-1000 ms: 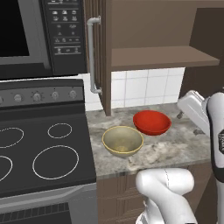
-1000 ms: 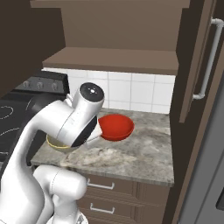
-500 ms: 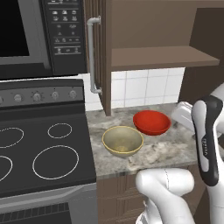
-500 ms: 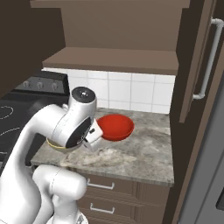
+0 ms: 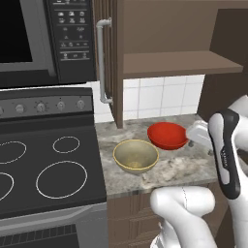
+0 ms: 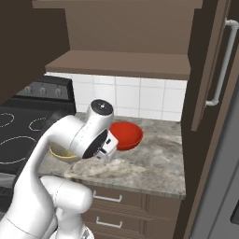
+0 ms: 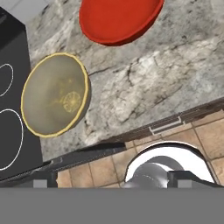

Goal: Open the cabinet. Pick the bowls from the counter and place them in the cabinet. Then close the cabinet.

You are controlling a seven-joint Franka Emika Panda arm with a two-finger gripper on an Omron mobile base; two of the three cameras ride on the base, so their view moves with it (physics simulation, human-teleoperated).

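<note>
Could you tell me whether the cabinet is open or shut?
Open: the cabinet doors stand swung out, baring its wooden shelf.

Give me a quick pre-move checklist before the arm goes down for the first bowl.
1. Cabinet doors swung open, shelf bare: ok.
2. Red bowl upright on the counter: ok.
3. Tan bowl upright on the counter, apart from the red one: ok.
4. Gripper open and holding nothing: ok.
5. Gripper lined up over a bowl rim: not ok; it hangs near the counter's front edge.
6. Tan bowl's clearance from the stove: only a small gap.
</note>
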